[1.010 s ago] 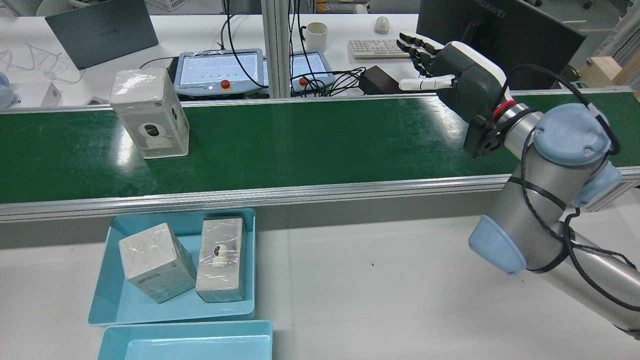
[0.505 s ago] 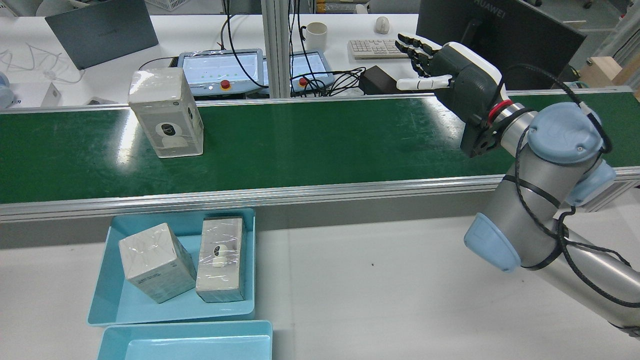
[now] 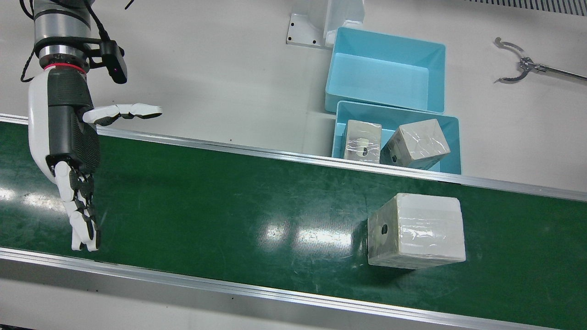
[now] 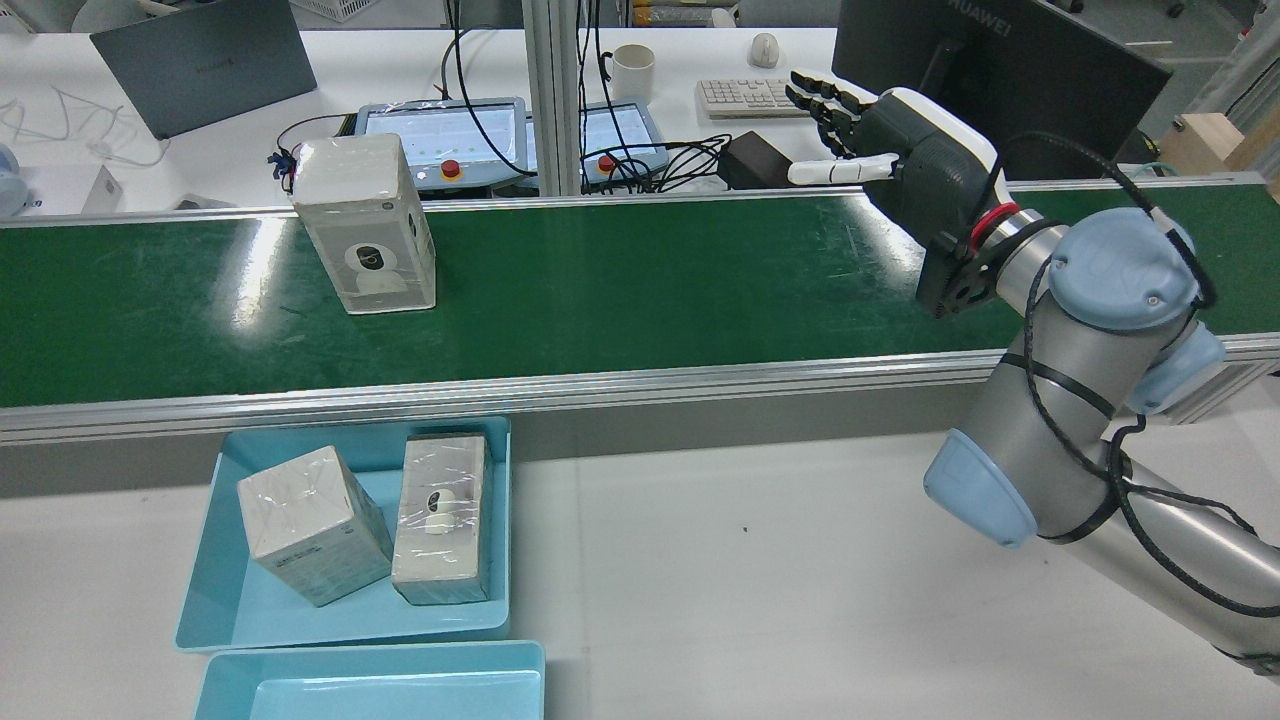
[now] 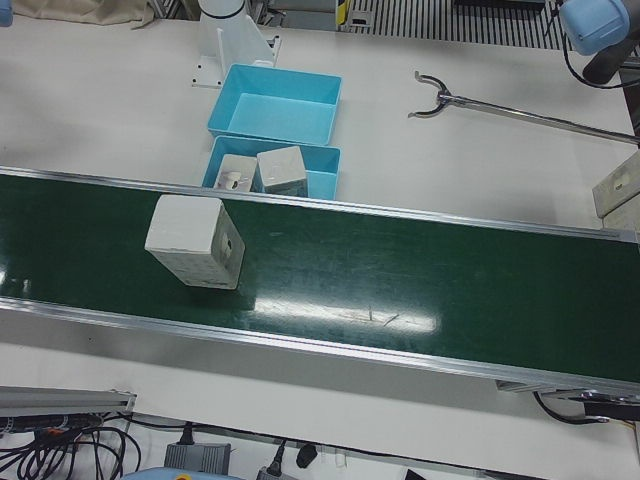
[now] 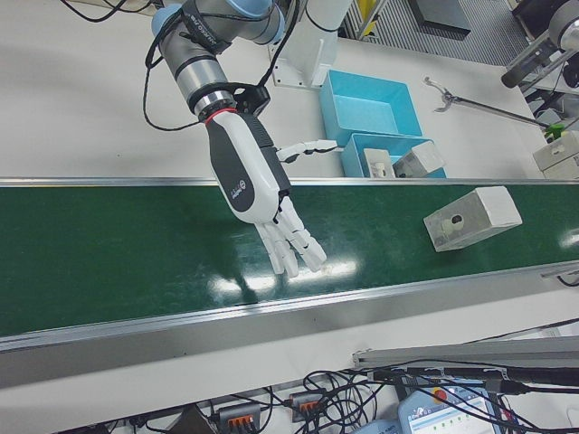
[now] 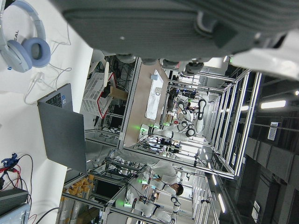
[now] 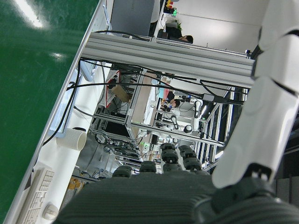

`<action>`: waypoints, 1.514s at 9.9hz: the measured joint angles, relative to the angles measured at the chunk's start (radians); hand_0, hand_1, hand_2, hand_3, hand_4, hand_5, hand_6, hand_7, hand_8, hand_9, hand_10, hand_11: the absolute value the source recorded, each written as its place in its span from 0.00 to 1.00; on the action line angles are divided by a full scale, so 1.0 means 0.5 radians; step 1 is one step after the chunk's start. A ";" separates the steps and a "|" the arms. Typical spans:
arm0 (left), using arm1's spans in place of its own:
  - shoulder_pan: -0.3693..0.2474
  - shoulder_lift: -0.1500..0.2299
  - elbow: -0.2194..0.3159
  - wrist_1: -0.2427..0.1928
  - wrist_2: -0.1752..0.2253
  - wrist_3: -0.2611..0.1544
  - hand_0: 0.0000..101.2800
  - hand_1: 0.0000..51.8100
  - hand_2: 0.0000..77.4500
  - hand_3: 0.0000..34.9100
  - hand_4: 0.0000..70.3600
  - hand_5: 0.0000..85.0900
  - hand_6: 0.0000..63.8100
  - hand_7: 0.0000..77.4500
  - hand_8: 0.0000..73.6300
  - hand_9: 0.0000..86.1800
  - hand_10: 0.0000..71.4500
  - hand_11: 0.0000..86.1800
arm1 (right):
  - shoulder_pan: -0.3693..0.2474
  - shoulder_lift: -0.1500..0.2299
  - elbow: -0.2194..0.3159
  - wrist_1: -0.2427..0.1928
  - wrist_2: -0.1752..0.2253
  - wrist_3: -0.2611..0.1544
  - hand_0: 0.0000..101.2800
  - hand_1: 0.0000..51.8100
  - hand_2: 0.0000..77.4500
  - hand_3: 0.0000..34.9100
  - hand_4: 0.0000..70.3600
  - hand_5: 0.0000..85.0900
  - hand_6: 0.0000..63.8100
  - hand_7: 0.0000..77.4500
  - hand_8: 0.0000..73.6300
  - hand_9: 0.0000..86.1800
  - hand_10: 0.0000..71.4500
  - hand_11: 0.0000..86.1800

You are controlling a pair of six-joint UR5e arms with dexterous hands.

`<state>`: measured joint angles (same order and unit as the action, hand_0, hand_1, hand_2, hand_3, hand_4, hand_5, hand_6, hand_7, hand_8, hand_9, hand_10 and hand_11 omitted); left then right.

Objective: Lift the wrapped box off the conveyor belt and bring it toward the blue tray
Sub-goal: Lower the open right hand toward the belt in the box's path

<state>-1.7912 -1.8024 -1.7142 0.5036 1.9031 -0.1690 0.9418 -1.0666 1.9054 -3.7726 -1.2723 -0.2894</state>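
Note:
The wrapped box [image 4: 365, 225] stands upright on the green conveyor belt [image 4: 640, 270], towards the rear view's left; it also shows in the front view [image 3: 415, 236] and the left-front view [image 5: 195, 240]. My right hand [image 4: 900, 150] is open with fingers stretched out, hovering over the belt far to the box's right and touching nothing; it also shows in the front view [image 3: 69, 146]. The blue tray [image 4: 230, 600] lies below the belt's near rail and holds two wrapped boxes [image 4: 310, 525]. Of my left hand [image 7: 163, 28] only the palm shows, with nothing in it.
A second, empty blue tray [image 4: 380, 680] lies next to the first one. A metal grabber tool [image 3: 523, 64] lies on the white table. Behind the belt a desk holds teach pendants [image 4: 440, 135], a keyboard [image 4: 745, 97] and a monitor [image 4: 1000, 70].
The wrapped box has ridden the belt to the right in the rear view. My right hand has drifted slightly left, still open.

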 joint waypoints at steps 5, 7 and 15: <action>0.000 0.000 0.000 0.000 0.000 0.000 0.00 0.00 0.01 0.00 0.00 0.01 0.00 0.00 0.00 0.00 0.00 0.00 | -0.015 0.036 -0.088 0.005 0.004 0.001 0.40 0.19 0.15 0.08 0.00 0.12 0.00 0.01 0.01 0.01 0.00 0.01; 0.000 0.000 0.000 0.000 0.000 0.000 0.00 0.00 0.01 0.00 0.00 0.01 0.00 0.01 0.00 0.00 0.00 0.00 | -0.037 0.050 -0.112 0.007 0.004 -0.001 0.40 0.19 0.15 0.08 0.00 0.12 0.00 0.00 0.01 0.01 0.00 0.01; 0.000 0.000 0.000 0.000 0.000 0.000 0.00 0.00 0.01 0.00 0.00 0.01 0.00 0.00 0.00 0.00 0.00 0.00 | -0.099 0.057 -0.123 0.004 0.027 -0.016 0.40 0.19 0.15 0.09 0.00 0.12 0.00 0.00 0.01 0.01 0.00 0.01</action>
<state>-1.7912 -1.8024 -1.7142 0.5036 1.9030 -0.1690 0.8922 -1.0379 1.8436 -3.7708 -1.2588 -0.2975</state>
